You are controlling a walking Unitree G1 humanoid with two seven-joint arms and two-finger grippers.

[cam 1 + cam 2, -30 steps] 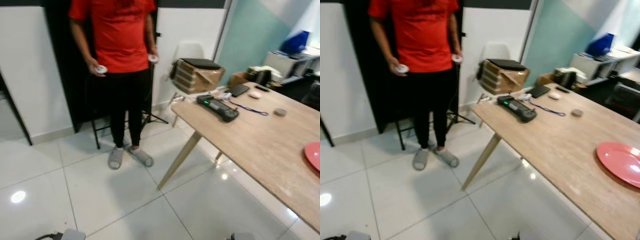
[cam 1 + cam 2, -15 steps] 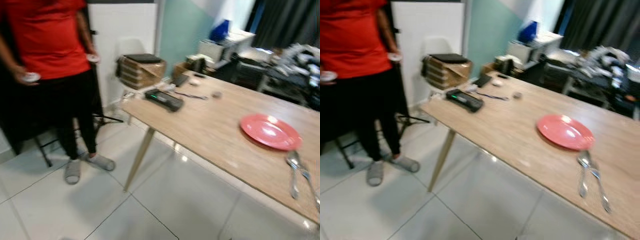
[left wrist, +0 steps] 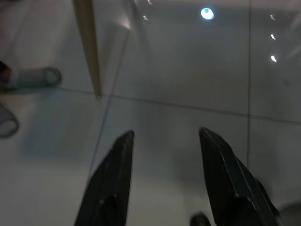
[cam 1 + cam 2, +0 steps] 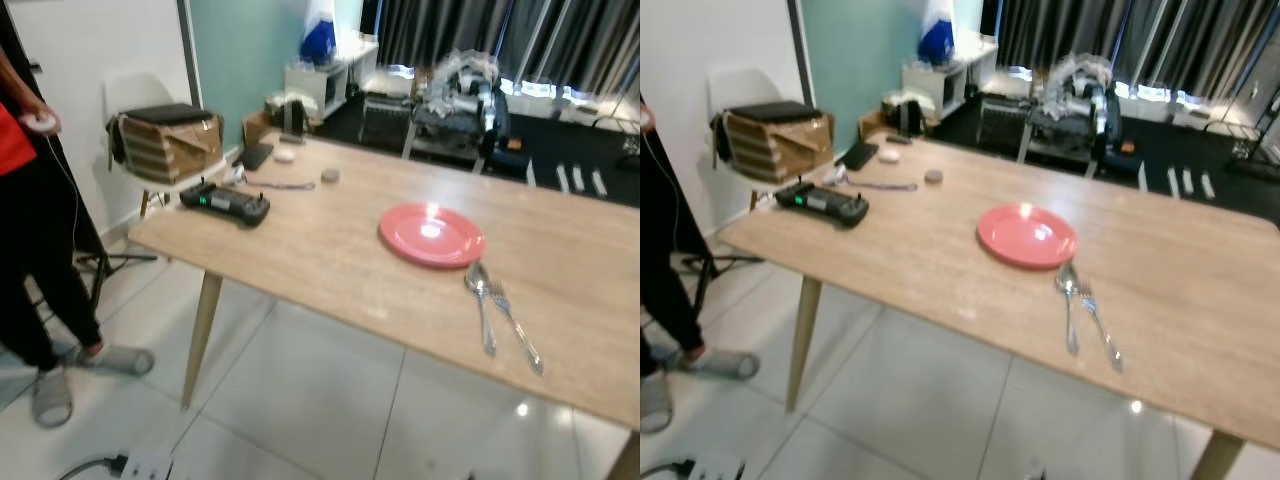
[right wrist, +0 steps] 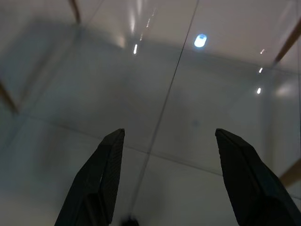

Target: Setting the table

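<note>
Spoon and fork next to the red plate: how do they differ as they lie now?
The spoon lies nearer the red plate, its rounded bowl almost at the rim; the fork lies on the far side of the spoon from the plate. The spoon runs nearly straight toward the table edge, while the fork angles away to the right, so their handles spread apart. Both are silver, with heads toward the plate.
</note>
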